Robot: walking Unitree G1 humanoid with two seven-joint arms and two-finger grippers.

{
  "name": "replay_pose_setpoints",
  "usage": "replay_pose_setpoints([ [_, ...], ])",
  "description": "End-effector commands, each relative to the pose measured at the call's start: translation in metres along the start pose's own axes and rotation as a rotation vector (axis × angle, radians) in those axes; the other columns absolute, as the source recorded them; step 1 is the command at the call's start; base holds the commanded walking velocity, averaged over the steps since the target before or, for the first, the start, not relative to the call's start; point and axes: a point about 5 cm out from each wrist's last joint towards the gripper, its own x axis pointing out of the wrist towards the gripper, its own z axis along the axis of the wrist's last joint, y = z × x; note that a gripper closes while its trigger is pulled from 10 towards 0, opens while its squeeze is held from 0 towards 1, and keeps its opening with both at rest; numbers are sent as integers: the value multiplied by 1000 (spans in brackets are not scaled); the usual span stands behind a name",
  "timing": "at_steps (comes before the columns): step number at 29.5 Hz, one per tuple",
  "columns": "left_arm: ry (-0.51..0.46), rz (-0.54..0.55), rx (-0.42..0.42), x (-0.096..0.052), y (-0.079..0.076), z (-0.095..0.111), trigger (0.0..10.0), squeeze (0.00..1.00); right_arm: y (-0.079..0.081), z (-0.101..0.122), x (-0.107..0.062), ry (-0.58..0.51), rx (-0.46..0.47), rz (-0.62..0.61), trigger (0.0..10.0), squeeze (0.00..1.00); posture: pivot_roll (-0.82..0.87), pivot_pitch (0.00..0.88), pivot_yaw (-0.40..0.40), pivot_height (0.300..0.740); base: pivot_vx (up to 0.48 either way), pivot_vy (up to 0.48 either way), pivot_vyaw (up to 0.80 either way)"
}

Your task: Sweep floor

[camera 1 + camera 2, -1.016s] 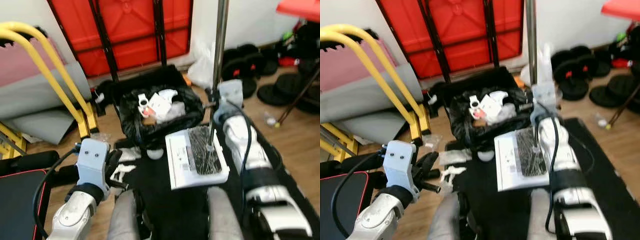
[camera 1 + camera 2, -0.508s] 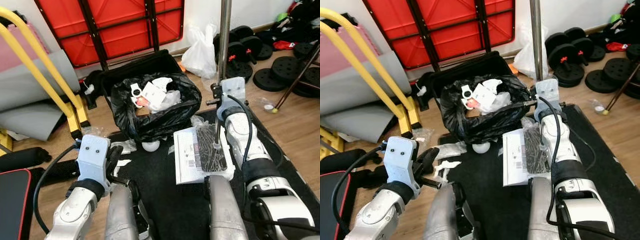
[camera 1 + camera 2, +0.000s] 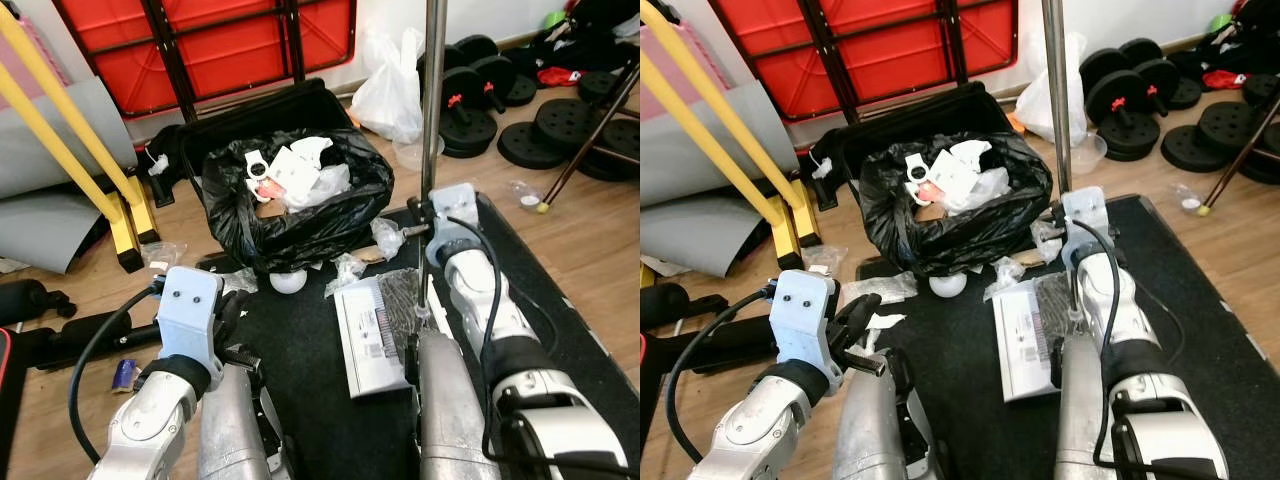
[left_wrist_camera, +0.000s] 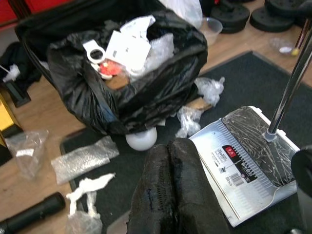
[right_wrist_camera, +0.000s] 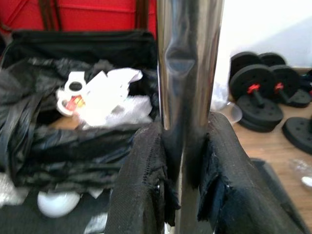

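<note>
right gripper has its jaws clenched on the sweeper's steel pole, steering the sweeper head on the black mat just in front of the full bin bag, near plastic scraps; left gripper idle, jaws pressed together on nothing.

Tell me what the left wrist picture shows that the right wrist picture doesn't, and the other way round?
Left wrist view: the left hand, shut and holding nothing, above the black mat, with the grey sweeper head and plastic scraps on the floor.

Right wrist view: the right hand clamped around the metal pole, with black weight plates behind it.

Both: the black trash bag full of white rubbish, and the white ball at its foot.
</note>
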Motion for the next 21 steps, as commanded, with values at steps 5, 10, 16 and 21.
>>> replay_pose_setpoints([
  [5, 25, -24, -1, 0, -2, -6, 10000, 0, 6, 6, -5, -95, 31, 29, 10000, 0, -17, 123, 69, 435, 0, 0, 0],
  [10, 23, -26, -4, 1, -2, -6, 10000, 0, 4, -4, -11, -88, 19, -5, 10000, 0, -15, 124, 70, 435, 0, 0, 0],
  [16, 20, -26, -7, 2, -2, -5, 10000, 0, -2, -2, -15, -141, 117, -32, 10000, 0, -19, 125, 72, 435, 0, 0, 0],
  [21, 19, -27, -7, 2, -2, -5, 10000, 0, -5, -5, -17, -146, 194, -55, 10000, 0, -17, 126, 70, 435, 0, 0, 0],
])
